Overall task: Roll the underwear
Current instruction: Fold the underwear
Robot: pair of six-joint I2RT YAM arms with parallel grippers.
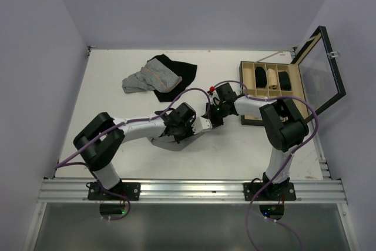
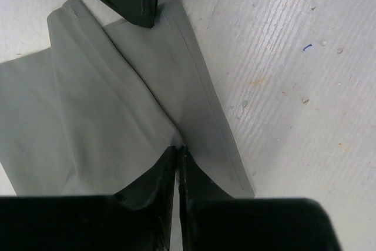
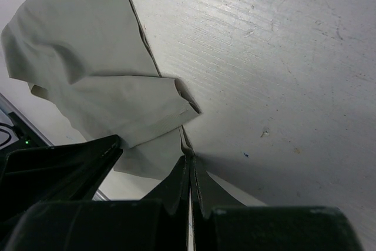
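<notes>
I have the left gripper (image 2: 178, 154) and right gripper (image 3: 189, 166) each clamped on the underwear (image 2: 88, 116) edge — taut (I reckon) for rolling.

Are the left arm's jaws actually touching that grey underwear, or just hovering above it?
Touching. The left wrist view shows the left gripper with its jaws pinched together on a fold of the grey underwear.

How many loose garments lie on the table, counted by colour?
grey underwear: 1
striped garment: 1
black garment: 1
Total: 3
</notes>
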